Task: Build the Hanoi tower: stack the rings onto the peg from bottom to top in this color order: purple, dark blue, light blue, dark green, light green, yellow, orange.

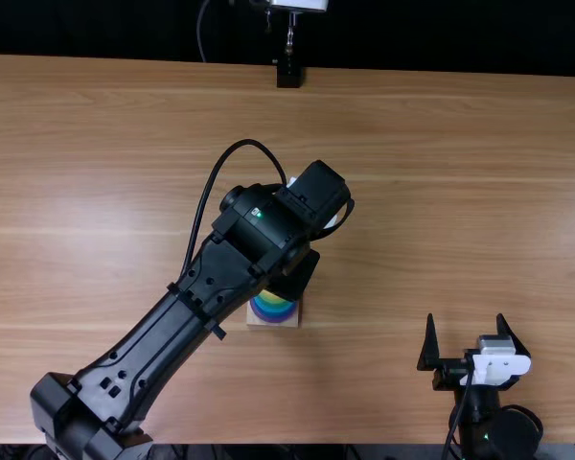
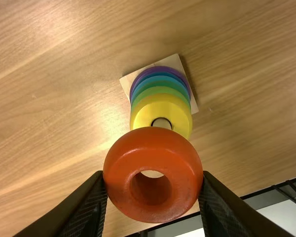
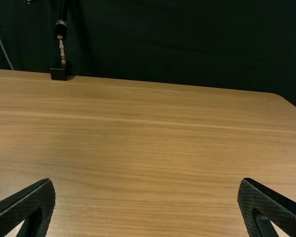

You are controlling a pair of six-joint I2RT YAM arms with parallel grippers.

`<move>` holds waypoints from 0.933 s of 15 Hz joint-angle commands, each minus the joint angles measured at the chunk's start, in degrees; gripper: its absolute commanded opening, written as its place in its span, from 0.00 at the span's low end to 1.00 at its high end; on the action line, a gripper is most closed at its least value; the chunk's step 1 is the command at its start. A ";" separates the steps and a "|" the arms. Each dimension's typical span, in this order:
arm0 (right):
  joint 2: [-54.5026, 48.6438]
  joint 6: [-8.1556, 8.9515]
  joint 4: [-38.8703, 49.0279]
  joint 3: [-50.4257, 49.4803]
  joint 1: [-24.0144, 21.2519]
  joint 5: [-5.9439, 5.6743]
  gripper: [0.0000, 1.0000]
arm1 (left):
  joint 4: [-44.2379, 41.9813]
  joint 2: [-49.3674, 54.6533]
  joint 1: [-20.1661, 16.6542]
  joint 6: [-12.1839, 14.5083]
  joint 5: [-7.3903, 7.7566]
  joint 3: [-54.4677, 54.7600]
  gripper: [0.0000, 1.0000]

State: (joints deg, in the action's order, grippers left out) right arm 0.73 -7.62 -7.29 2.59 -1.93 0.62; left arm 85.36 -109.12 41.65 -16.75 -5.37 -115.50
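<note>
A: Left gripper [image 1: 295,278]?

B: Over the middle of the light brown wooden table [image 1: 441,192]. Fingers closed on a thick, glossy orange ring [image 2: 153,150], one finger against either side, its hole facing the wrist camera.

A: And the stack?

B: Past the fingertips, seen beyond the ring. Square pale wooden base [image 2: 173,61], rings in steps: purple ring [image 2: 155,69] low, blue bands [image 2: 160,80] over it, then green bands [image 2: 160,91], a bright yellow ring [image 2: 143,111] on top. Round pale peg tip [image 2: 162,123] inside the yellow hole. In the left wrist view the orange ring overlapped the yellow one's edge; touching or apart, could not tell.

A: Right gripper [image 1: 466,326]?

B: Well apart from the stack, near the table's near edge. Fingers spread wide, bare wood between them. Far ahead of those fingertips, by the table's far edge, a black stand foot [image 3: 60,73].
</note>
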 commanded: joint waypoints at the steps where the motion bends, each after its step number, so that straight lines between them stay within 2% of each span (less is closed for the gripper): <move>1: -0.73 -0.08 -0.37 -1.71 -0.53 -0.10 1.00 | -0.04 -1.18 0.71 -0.54 0.30 -1.48 0.00; 9: -0.73 -0.08 -0.37 -1.62 -0.53 -0.10 1.00 | -0.04 -3.12 0.71 -0.54 0.51 -1.57 0.00; 10: -0.73 -0.19 -0.37 -1.71 -0.53 -0.10 1.00 | 0.07 -3.12 0.63 -0.44 0.62 -1.48 0.09; 11: -0.73 -0.08 -0.37 -1.71 -0.53 -0.10 1.00 | 0.70 -3.03 0.54 -0.44 0.62 -1.39 0.44; 12: -0.73 -0.08 -0.37 -1.71 -0.53 -0.10 1.00 | 0.81 -2.85 0.45 -0.54 0.73 -1.30 0.85; 13: -0.73 -0.19 -0.37 -1.71 -0.53 -0.10 1.00 | 0.81 -2.85 0.36 -0.54 0.83 -1.13 1.00; 14: -0.73 -0.19 -0.37 -1.71 -0.53 -0.10 1.00 | 0.91 -2.50 0.19 -0.54 1.15 -0.78 1.00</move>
State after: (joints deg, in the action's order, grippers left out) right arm 0.73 -7.62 -7.29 2.59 -1.91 0.62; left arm 86.04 -111.48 42.00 -16.75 -4.45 -115.55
